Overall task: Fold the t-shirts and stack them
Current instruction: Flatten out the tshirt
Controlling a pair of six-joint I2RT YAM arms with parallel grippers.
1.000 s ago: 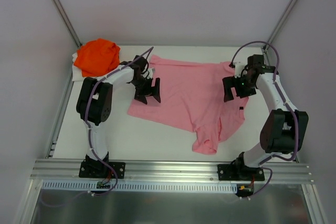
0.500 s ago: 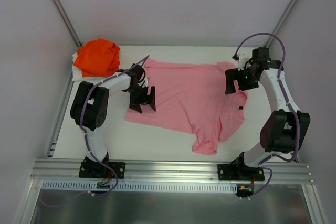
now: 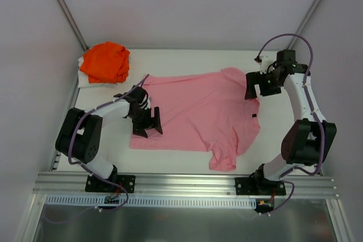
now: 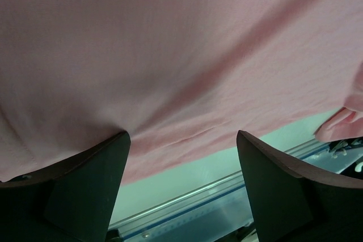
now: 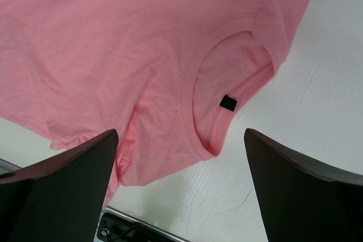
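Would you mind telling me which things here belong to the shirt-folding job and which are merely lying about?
Belong to the job:
pink t-shirt, spread out
orange t-shirt, bunched at the far left corner
white item under the orange one

Lying about:
metal rail at the near edge

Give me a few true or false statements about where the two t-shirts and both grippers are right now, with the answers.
1. The pink t-shirt lies spread out on the table. True.
2. The orange t-shirt sits on the pink one. False: it is bunched in the far left corner, apart from it.
3. The left gripper is shut on the pink t-shirt. False: its jaws stand open over the shirt's left edge.
4. The right gripper is open. True.
5. The pink t-shirt's collar is on the left arm's side. False: the collar, with its black tag, is toward the right arm.
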